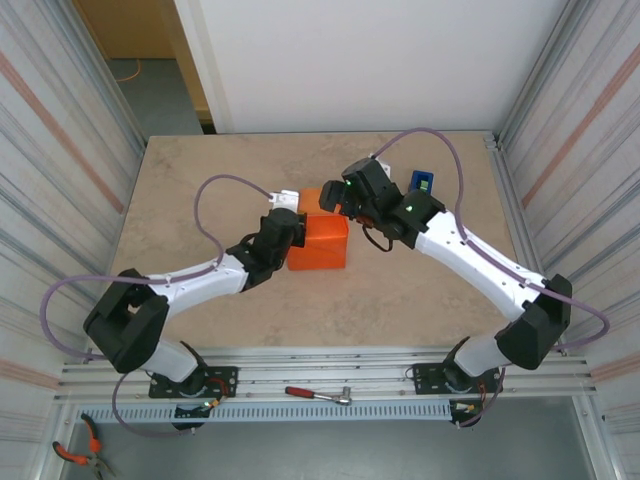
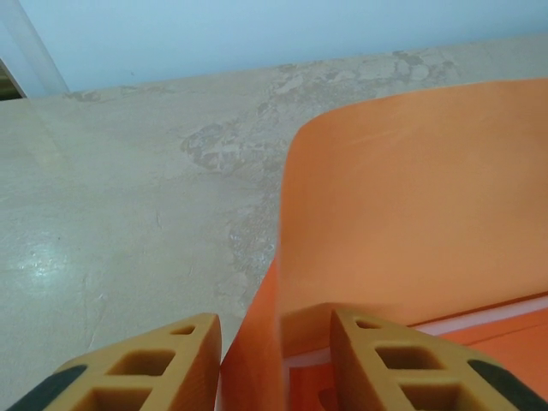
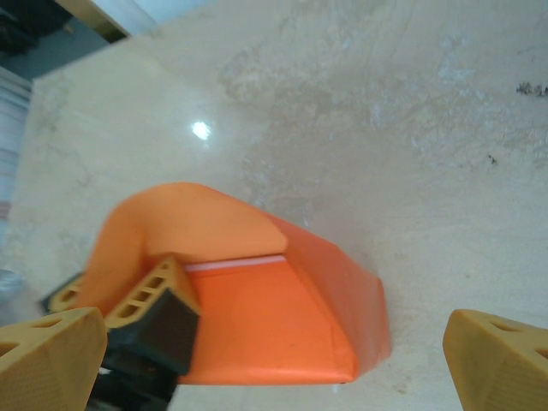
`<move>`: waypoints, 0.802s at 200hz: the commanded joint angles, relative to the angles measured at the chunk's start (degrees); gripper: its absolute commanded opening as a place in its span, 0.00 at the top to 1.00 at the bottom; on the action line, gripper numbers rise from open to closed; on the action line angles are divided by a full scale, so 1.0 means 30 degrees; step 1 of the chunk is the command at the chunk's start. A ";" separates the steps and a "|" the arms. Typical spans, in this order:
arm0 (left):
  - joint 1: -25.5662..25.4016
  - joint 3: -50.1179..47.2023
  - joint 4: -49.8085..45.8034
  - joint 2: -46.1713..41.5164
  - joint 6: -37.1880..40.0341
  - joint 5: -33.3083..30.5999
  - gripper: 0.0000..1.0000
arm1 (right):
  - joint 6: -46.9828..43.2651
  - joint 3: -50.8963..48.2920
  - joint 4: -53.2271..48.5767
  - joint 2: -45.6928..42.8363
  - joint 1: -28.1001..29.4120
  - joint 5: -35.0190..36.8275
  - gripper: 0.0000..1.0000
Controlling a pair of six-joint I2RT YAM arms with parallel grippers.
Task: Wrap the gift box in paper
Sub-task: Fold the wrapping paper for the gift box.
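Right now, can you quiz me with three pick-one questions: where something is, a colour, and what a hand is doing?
1. Where is the blue tape dispenser? A. on the table, far right part; B. on the near rail; C. hanging from the wall.
2. What colour is the paper? A. green; B. orange; C. white.
3. How is the right hand? A. wide open; B. shut on a pencil; C. shut on a sock.
Answers: 1 A, the top view shows it standing there; 2 B, the folded sheet is bright orange; 3 A, its fingers stand far apart.

The orange paper (image 1: 320,245) is covering the gift box and running past the left wrist view's right edge; the right arm (image 1: 470,250) is overlapping the blue tape dispenser (image 1: 422,181).
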 commanded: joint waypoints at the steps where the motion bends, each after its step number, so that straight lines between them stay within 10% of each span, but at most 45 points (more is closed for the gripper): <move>1: -0.0325 -0.0163 -0.0239 0.0869 0.0706 -0.0708 0.62 | 0.1143 0.0976 -0.0710 -0.1029 0.0256 0.1090 0.01; 160: -0.0352 -0.1332 0.0452 0.0670 0.0054 -0.1088 0.71 | 0.1338 -0.0553 0.2856 -0.3789 0.0352 -0.1646 0.01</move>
